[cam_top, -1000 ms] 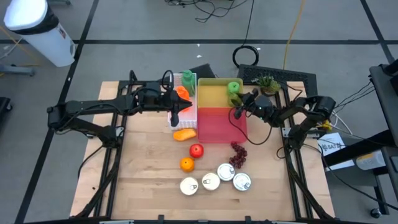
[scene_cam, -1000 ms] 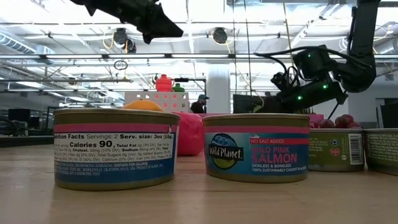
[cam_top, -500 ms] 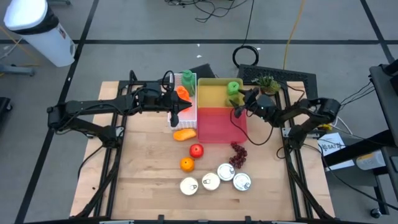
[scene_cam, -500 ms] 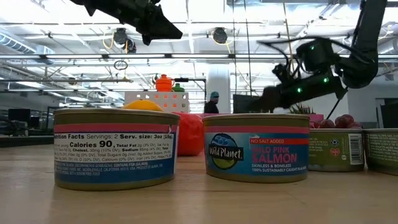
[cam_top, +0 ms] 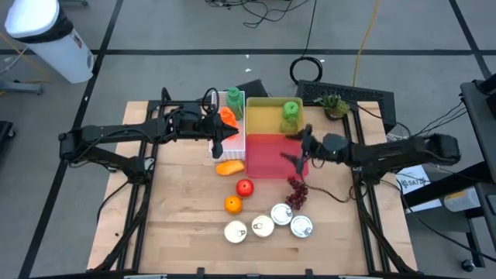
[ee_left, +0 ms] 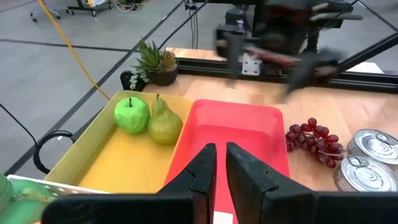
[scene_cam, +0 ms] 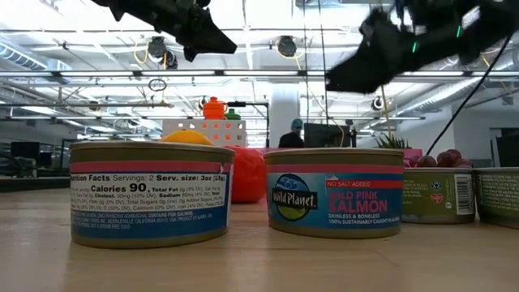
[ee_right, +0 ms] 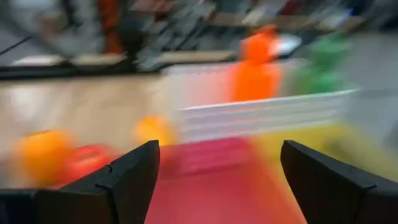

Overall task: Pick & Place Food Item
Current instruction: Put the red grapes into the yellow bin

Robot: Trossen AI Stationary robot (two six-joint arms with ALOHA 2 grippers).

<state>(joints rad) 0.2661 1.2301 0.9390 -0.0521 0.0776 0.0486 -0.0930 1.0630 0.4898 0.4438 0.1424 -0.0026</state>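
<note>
Nearest the table's front edge stand four cans (cam_top: pixel 267 223), with an orange (cam_top: pixel 233 204), a tomato (cam_top: pixel 245 187) and the grapes (cam_top: pixel 297 193) behind them. Over the red bin (cam_top: pixel 267 155) hangs the right gripper (cam_top: pixel 293 159), fingers spread wide and empty. Grapes look the likeliest pick: light, soft, easily crushed, best pinched gently at the stem or cradled as a bunch. Farther back, the left gripper (cam_top: pixel 219 140) hovers over the white rack (cam_top: pixel 235 116), fingers together, holding nothing.
</note>
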